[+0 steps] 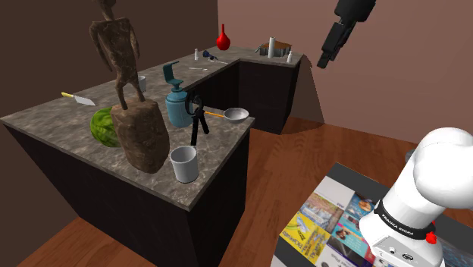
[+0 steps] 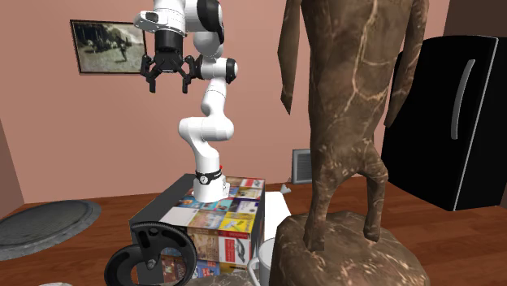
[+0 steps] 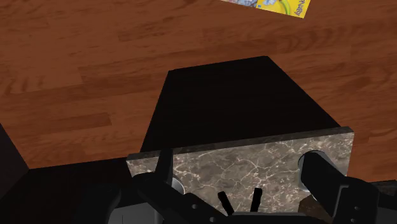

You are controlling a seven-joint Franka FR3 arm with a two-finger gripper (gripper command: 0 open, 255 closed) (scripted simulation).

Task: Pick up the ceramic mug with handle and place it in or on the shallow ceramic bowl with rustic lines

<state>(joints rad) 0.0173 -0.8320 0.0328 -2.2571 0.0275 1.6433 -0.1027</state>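
Jaws spread wide, the gripper [image 2: 172, 80] hangs high off to the side of the statue [image 1: 138, 130], and coming down for the mug [image 1: 184, 164] just beside the statue's base, it could knock either over.

Statue [image 1: 139, 130] just beside mug [image 1: 184, 164]; space above mug, past counter [image 1: 50, 121] edge free.

A black band [image 1: 404, 218] around the white arm [image 1: 447, 171], low at the shoulder view's right, carries small white capitals that read "FRANKA EMIKA". The stand [image 1: 350, 182] beneath it is papered with colourful printed covers [image 1: 312, 227], like books or magazines, but their titles are too small to read. In the second exterior view these covers on the stand's top and near side show blocks of lettering, none of it legible.
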